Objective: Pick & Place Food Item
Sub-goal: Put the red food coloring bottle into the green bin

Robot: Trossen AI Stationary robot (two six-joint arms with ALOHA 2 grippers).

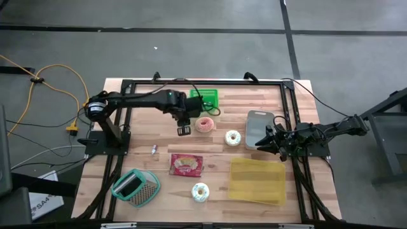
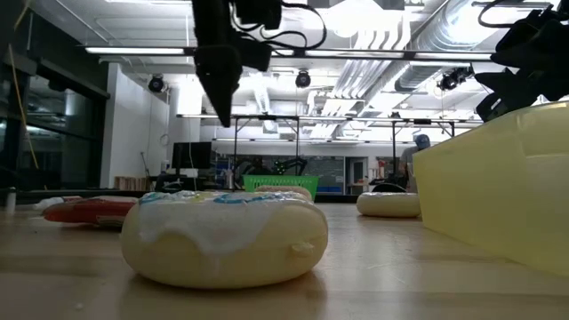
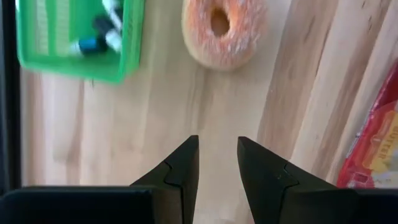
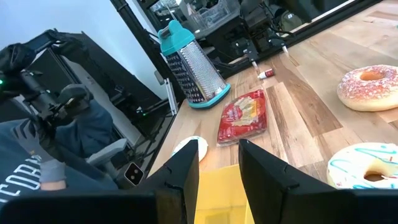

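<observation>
A pink frosted doughnut (image 1: pixel 205 124) (image 3: pixel 224 31) lies flat on the wooden table, beside a green basket (image 1: pixel 206 98). My left gripper (image 1: pixel 184 130) (image 3: pixel 217 155) hangs open above the table, pointing steeply down just left of the pink doughnut, with bare wood between its fingers. A white doughnut with blue stripes (image 1: pixel 233 137) (image 4: pixel 367 165) lies to the pink one's right. Another white doughnut (image 1: pixel 200 191) (image 2: pixel 222 236) lies near the front edge. My right gripper (image 1: pixel 270 138) (image 4: pixel 219 155) waits level at the right side, open and empty.
A red snack packet (image 1: pixel 186 164) lies at the table's middle, and a yellow container (image 1: pixel 257 180) stands at the front right. A teal grater (image 1: pixel 135 187) is at the front left, a grey tray (image 1: pixel 259 127) by my right gripper, and a small tube (image 1: pixel 154 149) left of the packet.
</observation>
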